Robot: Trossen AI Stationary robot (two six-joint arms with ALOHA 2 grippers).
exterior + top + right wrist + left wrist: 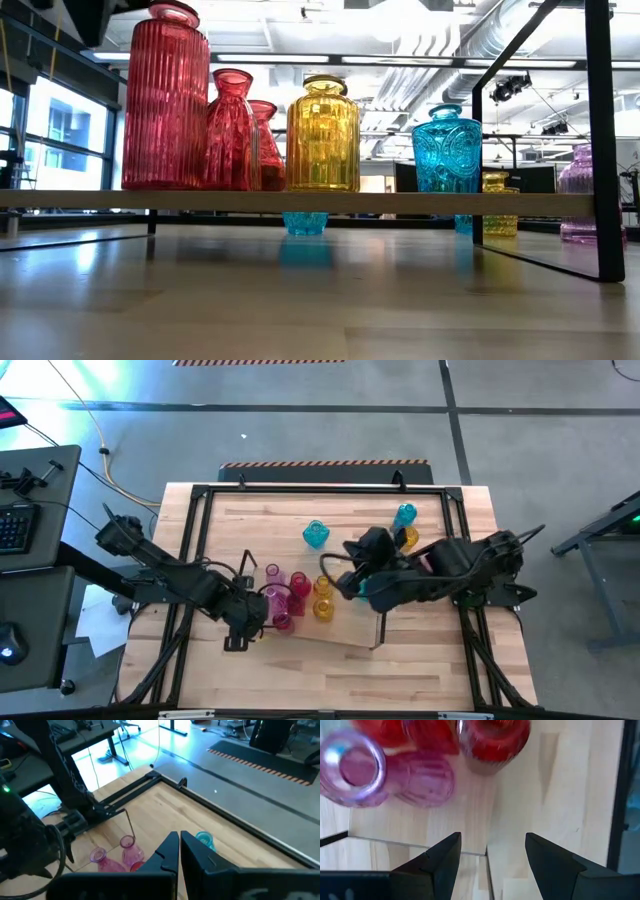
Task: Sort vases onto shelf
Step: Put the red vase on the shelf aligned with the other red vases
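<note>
The wooden shelf (350, 632) lies mid-table with thin dark frames at its ends. On its left part stand red (297, 582), pink (272, 573) and amber (323, 608) vases, upright on their bases. Two cyan vases (315, 535) (404, 515) and an amber one (408, 538) stand on the wood beyond it. My left gripper (255, 628) (492, 855) hangs open, pointing down at the shelf's near left edge, just short of a pink vase (352, 767) and a red vase (492, 740). My right gripper (345, 575) (179, 851) is shut and raised over the shelf's middle, holding nothing.
A black metal frame (200, 492) runs around the wooden table top. In the low view the shelf board (300, 201) carries red (165, 95) and amber (322, 130) vases, with a dark upright (600, 140) at its right end. Bare wood lies at the table's near side (330, 680).
</note>
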